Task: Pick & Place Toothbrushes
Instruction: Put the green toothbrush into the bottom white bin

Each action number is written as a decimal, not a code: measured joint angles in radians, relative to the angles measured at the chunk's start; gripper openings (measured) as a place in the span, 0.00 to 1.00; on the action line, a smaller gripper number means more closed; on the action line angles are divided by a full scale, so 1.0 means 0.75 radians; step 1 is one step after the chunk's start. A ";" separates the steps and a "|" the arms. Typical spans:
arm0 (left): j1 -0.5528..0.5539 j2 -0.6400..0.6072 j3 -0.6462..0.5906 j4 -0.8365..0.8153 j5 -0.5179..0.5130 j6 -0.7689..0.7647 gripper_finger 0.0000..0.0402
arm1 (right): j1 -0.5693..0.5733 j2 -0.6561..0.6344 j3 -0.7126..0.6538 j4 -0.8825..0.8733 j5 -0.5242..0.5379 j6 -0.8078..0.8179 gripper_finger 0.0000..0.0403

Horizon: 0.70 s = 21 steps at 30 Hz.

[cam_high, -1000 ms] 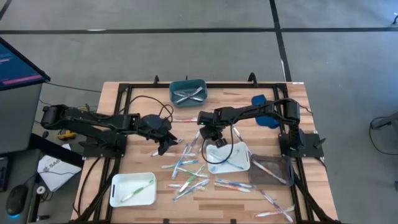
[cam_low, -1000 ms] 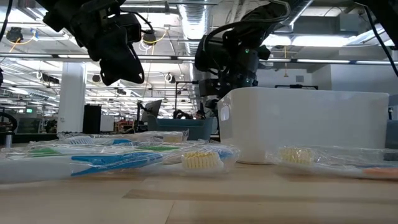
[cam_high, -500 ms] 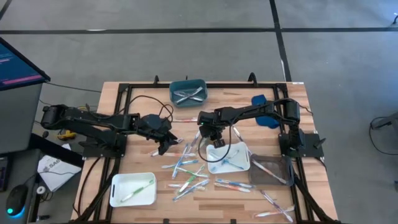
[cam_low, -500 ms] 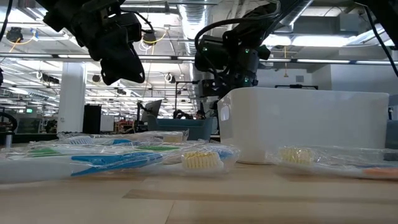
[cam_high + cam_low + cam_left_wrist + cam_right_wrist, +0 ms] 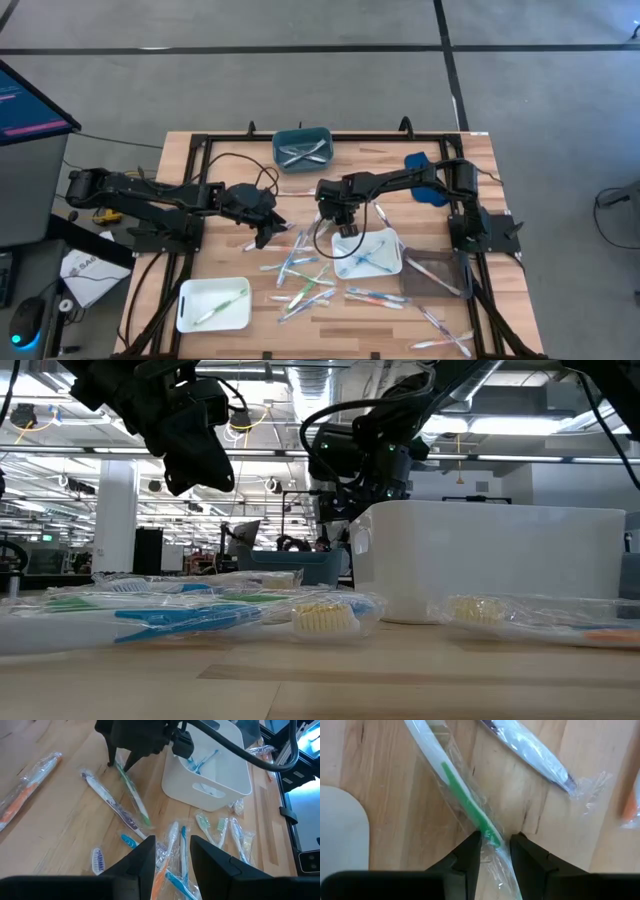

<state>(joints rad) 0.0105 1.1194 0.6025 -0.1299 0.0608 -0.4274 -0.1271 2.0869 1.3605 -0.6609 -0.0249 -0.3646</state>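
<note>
My right fingers apart, straddling green toothbrush flat on surface; long axis runs on ahead of fingers; left fingers apart, waiting farther off

The right pincer stands low over the wooden bench, its two dark fingers either side of a green-and-white toothbrush in clear wrap. The brush lies slantwise between the tips. A second wrapped toothbrush, white with a purple streak, lies nearby. A white tray corner shows at one edge.
</note>
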 joint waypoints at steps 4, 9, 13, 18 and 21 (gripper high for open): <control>0.000 0.000 0.000 0.001 0.001 0.000 0.29 | 0.012 -0.009 -0.005 0.019 0.012 0.000 0.24; 0.000 0.000 0.000 0.008 -0.001 0.000 0.29 | 0.010 -0.006 0.074 -0.043 0.025 0.019 0.14; 0.000 0.000 0.000 0.010 -0.007 0.000 0.29 | 0.004 0.003 0.148 -0.114 0.031 0.035 0.03; 0.000 0.000 0.000 0.018 -0.017 0.001 0.29 | 0.004 0.002 0.244 -0.193 0.040 0.077 0.05; 0.000 0.000 0.000 0.021 -0.018 0.001 0.29 | 0.004 0.001 0.308 -0.289 0.040 0.079 0.01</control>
<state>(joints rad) 0.0106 1.1194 0.6025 -0.1141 0.0477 -0.4267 -0.1238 2.0872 1.5917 -0.8779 0.0048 -0.3058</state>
